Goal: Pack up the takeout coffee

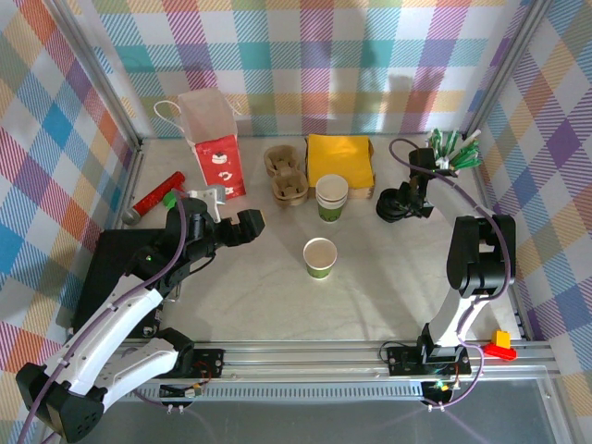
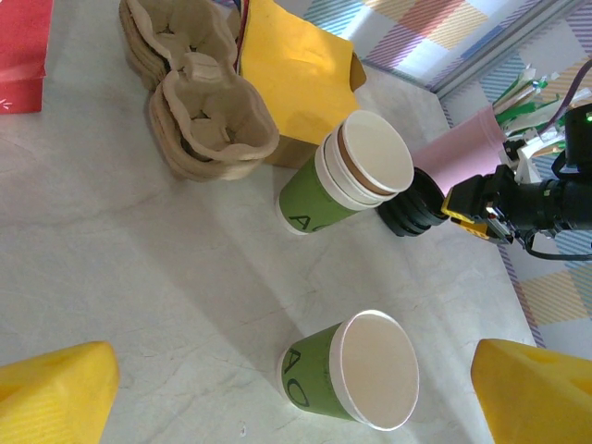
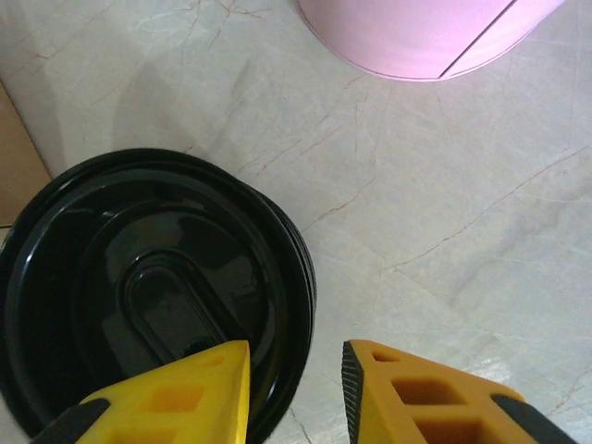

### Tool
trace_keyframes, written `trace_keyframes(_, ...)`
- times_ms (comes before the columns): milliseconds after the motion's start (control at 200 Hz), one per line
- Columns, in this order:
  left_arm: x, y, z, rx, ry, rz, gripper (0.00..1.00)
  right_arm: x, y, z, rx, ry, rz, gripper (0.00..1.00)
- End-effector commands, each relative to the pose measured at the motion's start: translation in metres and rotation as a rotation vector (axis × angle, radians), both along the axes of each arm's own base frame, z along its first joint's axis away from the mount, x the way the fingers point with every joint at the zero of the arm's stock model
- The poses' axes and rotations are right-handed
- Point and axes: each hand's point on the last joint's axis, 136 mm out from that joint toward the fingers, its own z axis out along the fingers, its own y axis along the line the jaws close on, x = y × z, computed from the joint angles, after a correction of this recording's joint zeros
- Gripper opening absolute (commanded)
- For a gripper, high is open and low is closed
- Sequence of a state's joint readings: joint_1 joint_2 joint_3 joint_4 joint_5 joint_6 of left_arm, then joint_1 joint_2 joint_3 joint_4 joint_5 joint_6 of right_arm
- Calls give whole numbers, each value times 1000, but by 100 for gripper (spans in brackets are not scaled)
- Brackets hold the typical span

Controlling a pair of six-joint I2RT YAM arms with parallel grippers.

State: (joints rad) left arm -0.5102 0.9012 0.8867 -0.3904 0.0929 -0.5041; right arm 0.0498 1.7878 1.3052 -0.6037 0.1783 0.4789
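The takeout coffee is in view. A lone lidless white-and-green cup stands mid-table. My left gripper hovers to its left, open wide, and in the left wrist view the cup lies ahead between the spread yellow fingertips, untouched. A stack of lidless cups stands behind it. My right gripper points down at a stack of black lids. Its jaws stand a little apart astride the stack's rim: one fingertip over the top lid, the other outside the rim.
Pulp cup carriers, yellow napkins and a red-and-white paper bag line the back. A pink holder with green stirrers stands beside the lids. A red tube lies at the left.
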Motion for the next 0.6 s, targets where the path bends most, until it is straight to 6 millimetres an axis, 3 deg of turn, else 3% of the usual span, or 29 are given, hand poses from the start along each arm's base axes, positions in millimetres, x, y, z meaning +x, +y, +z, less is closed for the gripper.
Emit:
trace_keyframes(0,-5,-3,-2,3,-2,-21,97,6,-1,2,-27,0,12,34)
trace_keyframes(595,-4,-4,-3,5,-2,-23,97,26,-2,3,-61,-57,68,31)
